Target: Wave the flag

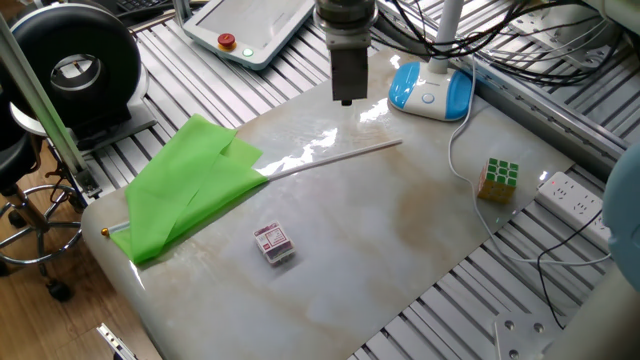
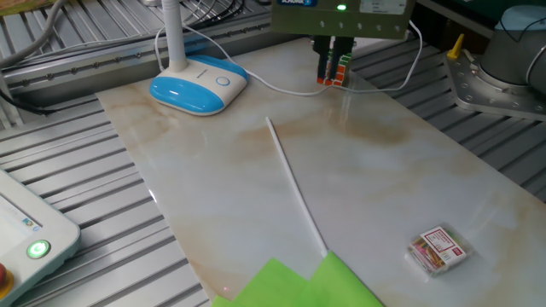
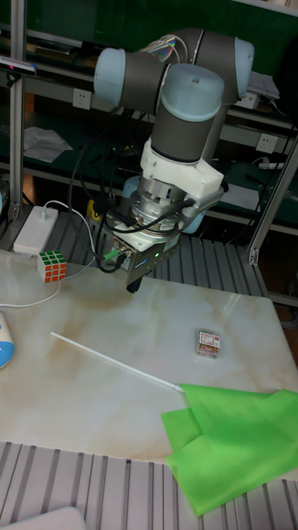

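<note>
The flag lies flat on the marble tabletop. Its lime-green cloth [image 1: 190,185] is crumpled at the left end, and the slim white pole [image 1: 335,155] runs right from it. A small gold tip [image 1: 104,232] shows at the table's left edge. In the other fixed view the pole [image 2: 294,183] runs down to the cloth [image 2: 316,286]. The tall view shows pole [image 3: 116,362] and cloth [image 3: 236,451] too. My gripper [image 1: 347,97] hangs above the table behind the pole's bare end, touching nothing. Its fingers [image 2: 323,65] point down with a narrow gap between them. It also shows in the tall view [image 3: 132,286].
A blue-and-white lamp base [image 1: 430,90] with a white cable sits at the back. A Rubik's cube [image 1: 498,178] stands to the right, a small card box [image 1: 274,243] near the front. A teach pendant [image 1: 255,25] and a power strip [image 1: 565,195] lie off the marble.
</note>
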Robot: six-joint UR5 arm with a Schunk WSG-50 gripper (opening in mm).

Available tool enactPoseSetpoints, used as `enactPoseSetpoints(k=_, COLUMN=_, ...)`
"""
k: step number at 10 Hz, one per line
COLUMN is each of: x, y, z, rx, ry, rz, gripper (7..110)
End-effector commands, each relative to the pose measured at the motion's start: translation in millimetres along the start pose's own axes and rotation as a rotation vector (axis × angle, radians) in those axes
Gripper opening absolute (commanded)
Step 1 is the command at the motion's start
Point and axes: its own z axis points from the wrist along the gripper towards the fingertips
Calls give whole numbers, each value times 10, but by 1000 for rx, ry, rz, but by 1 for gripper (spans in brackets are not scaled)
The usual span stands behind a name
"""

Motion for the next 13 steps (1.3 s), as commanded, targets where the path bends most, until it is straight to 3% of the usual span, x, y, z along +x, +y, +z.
enactPoseSetpoints(k=1, x=-76, y=-7, z=-19, rx=0, ry=-49, rz=-132, gripper=7)
enactPoseSetpoints(k=2, x=-151, y=54, z=-29, rx=-19, ry=-87, rz=-208, gripper=7)
enactPoseSetpoints(k=3, x=-187, y=74, z=-39, rx=-26, ry=-102, rz=-199, gripper=7)
enactPoseSetpoints(k=5, x=-51, y=19, z=-57, rx=-9, ry=-53, rz=-157, gripper=7)
enactPoseSetpoints(k=11, x=-131, y=57, z=-62, rx=-17, ry=-110, rz=-111, gripper=7)
enactPoseSetpoints(k=13, x=-134, y=66, z=-59, rx=-21, ry=-104, rz=-107, gripper=7)
